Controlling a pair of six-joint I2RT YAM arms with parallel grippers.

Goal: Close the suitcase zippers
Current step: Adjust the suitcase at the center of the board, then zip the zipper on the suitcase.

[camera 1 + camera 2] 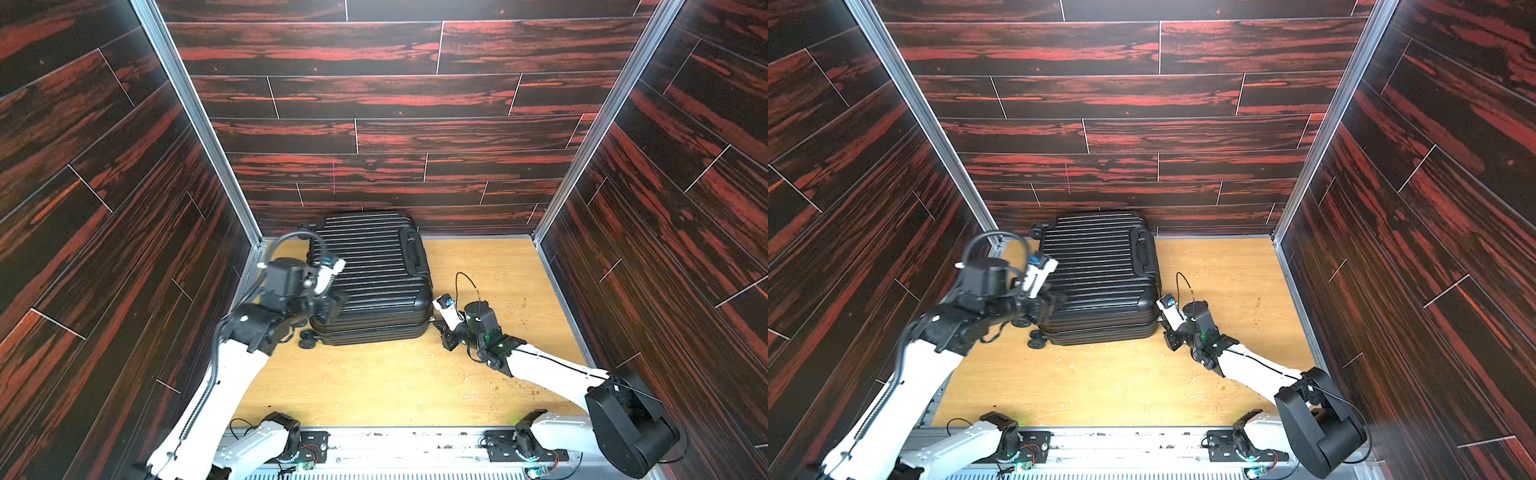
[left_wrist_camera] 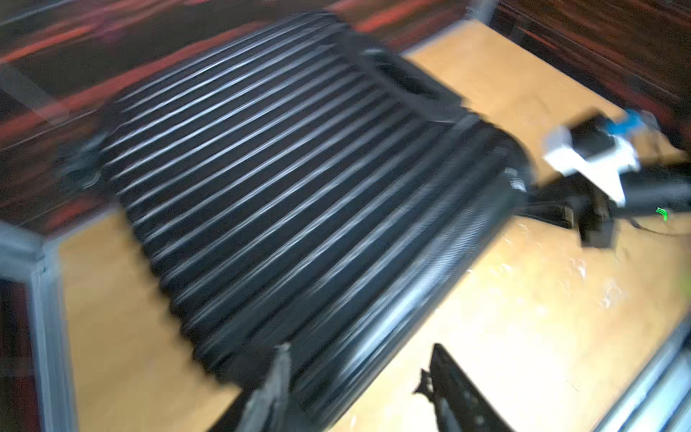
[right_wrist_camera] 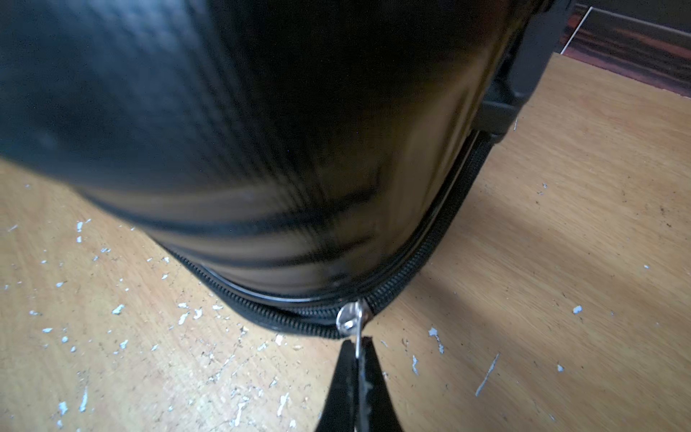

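The black ribbed suitcase (image 1: pixel 370 274) (image 1: pixel 1100 274) lies flat with its shells together at the back left of the table. My left gripper (image 2: pixel 359 362) hangs open over its near left corner (image 1: pixel 330 305), with one finger (image 2: pixel 278 377) above the shell and the other above the table; this view is blurred. At the near right corner my right gripper (image 3: pixel 359 346) (image 1: pixel 436 322) is shut on the silvery pull tab (image 3: pixel 351 319) of the zippers (image 3: pixel 299 331). There the black track curves round the rim seam.
The wooden table (image 1: pixel 415 382) is scratched and flecked with white chips. Dark red plank walls (image 1: pixel 374 124) enclose three sides, and the suitcase's back touches the rear one. Caster wheels (image 1: pixel 307 343) stick out at the near left corner. The arm bases stand on the front rail (image 1: pixel 395 444).
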